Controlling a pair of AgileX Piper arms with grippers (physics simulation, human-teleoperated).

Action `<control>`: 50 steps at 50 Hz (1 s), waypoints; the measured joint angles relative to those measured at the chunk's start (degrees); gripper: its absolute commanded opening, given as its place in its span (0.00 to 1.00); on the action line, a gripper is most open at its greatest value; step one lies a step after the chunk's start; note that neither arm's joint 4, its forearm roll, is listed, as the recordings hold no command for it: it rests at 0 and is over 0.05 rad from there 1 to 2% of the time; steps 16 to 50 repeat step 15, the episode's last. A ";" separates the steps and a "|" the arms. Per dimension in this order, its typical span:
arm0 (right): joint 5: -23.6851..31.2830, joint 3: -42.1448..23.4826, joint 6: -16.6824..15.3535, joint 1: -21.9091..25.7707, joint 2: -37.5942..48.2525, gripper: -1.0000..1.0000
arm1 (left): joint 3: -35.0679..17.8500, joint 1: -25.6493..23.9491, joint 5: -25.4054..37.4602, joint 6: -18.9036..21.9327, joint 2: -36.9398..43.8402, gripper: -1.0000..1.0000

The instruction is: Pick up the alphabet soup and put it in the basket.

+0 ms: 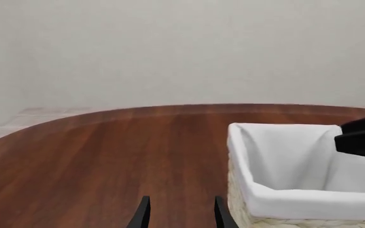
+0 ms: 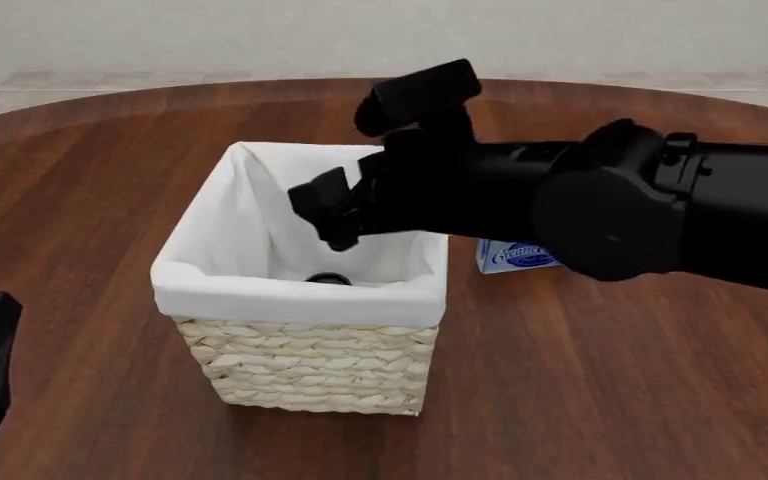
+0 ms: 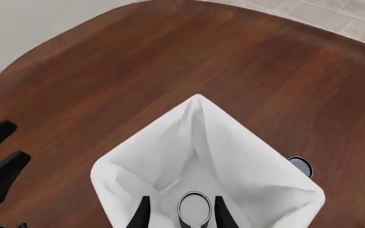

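A round table of dark reddish-brown wood fills most of the front view. Across the top runs a plain pale wall above a light tiled floor.

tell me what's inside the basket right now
In the basket, the alphabet soup shows only its round top between the right end effector fingers, over the white liner. Its label and the basket floor are hidden.
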 measured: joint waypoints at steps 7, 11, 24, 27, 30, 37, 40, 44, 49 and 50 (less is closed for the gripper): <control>-3.20 2.68 0.65 0.58 -2.85 1.00 | 0.68 -1.15 -6.99 -0.01 4.83 1.00; -4.97 3.86 1.00 0.88 -4.07 1.00 | 0.67 -2.12 -16.26 0.03 13.22 1.00; -6.91 5.03 1.37 1.10 -5.00 1.00 | 0.06 -3.09 -27.45 -0.03 24.48 1.00; -6.91 5.03 1.37 1.10 -5.00 1.00 | 0.06 -3.09 -27.45 -0.03 24.48 1.00; -6.91 5.03 1.37 1.10 -5.00 1.00 | 0.06 -3.09 -27.45 -0.03 24.48 1.00; -6.91 5.03 1.37 1.10 -5.00 1.00 | 0.06 -3.09 -27.45 -0.03 24.48 1.00; -6.91 5.03 1.37 1.10 -5.00 1.00 | 0.06 -3.09 -27.45 -0.03 24.48 1.00; -6.91 5.03 1.37 1.10 -5.00 1.00 | 0.06 -3.09 -27.45 -0.03 24.48 1.00; -6.91 5.03 1.37 1.10 -5.00 1.00 | 0.06 -3.09 -27.45 -0.03 24.48 1.00; -6.91 5.03 1.37 1.10 -5.00 1.00 | 0.06 -3.09 -27.45 -0.03 24.48 1.00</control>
